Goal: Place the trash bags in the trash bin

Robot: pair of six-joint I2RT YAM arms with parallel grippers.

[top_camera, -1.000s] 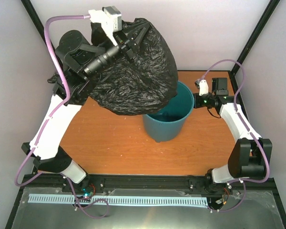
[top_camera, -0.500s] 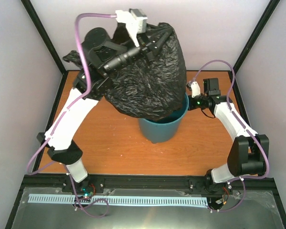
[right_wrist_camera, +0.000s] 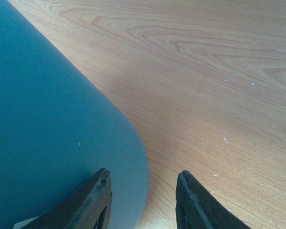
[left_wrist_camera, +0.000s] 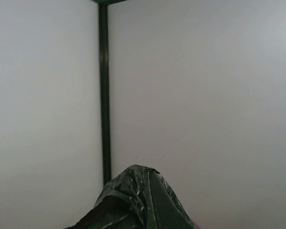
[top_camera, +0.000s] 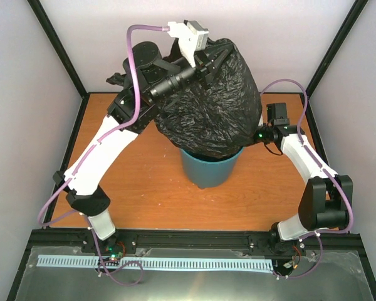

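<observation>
Pale walls (top_camera: 288,37) and black posts (top_camera: 59,47) close in an orange-brown wooden bench (top_camera: 144,188). From above, the bin (top_camera: 207,170) stands upright at mid-frame. The bag (top_camera: 210,113) hangs bulging over it, its lower end covering the bin's mouth; whether it dips inside cannot be told. The left pincer (top_camera: 212,58), at the upper middle, is clamped on the bag's gathered top. The right arm (top_camera: 304,160) reaches in from the right to the bin's right side, its tip hidden behind the bag. The left wrist view shows blank wall, one of the posts at left, and a crumpled peak of bag at the bottom edge. In the right wrist view the right pincer (right_wrist_camera: 143,202) stands open and holds nothing, the lower-left finger over the bin's wall, the other over bare wood.
</observation>
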